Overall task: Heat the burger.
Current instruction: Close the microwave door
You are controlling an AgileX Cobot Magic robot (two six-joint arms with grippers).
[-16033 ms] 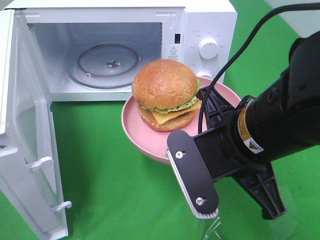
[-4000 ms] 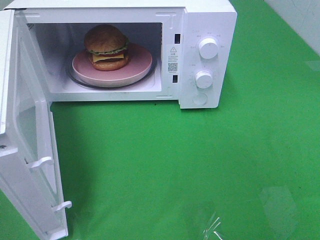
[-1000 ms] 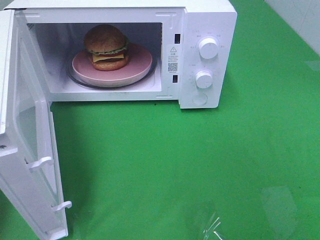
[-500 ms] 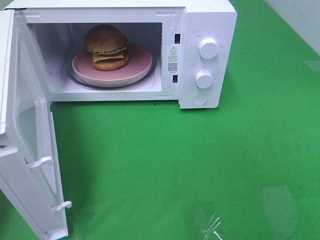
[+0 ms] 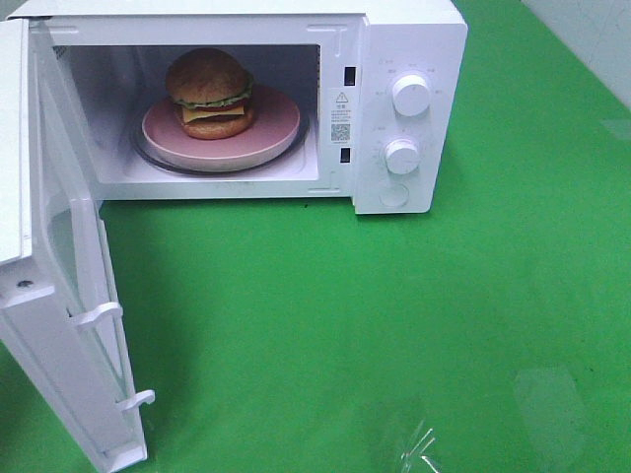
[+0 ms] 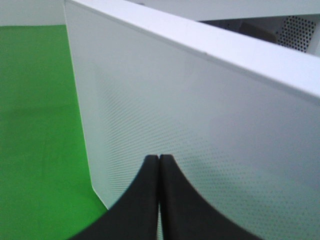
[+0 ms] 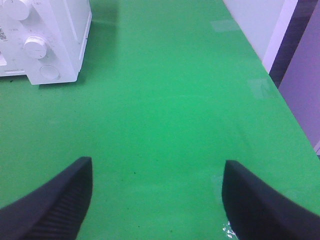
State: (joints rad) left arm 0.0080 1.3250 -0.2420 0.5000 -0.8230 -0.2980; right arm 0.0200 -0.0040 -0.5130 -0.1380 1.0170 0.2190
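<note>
One burger (image 5: 208, 94) sits in the high view, inside the open microwave (image 5: 414, 30), on a single pink plate (image 5: 276, 123), toward the plate's left. Its bun is glossy golden-brown, with a green lettuce frill, a yellow cheese slice and a dark patty beneath. One door (image 5: 59, 325) stands swung out at the left. The control panel carries two round knobs, upper (image 5: 410, 95) and lower (image 5: 401, 157), and one round button (image 5: 394, 195) under them. Neither arm shows in this view, only the green surface (image 5: 345, 325).

From the left wrist, the left jaws are pressed together, their two black fingers (image 6: 142, 200) touching with nothing between them, right before the door's (image 6: 200, 125) dotted white panel; whether they touch it I cannot tell. No burger shows here.

From the right wrist, the right jaws gape wide, fingers (image 7: 55, 205) well apart and empty over the surface (image 7: 160, 110). Only the microwave's (image 7: 65, 30) panel corner appears, with its knobs and button.
</note>
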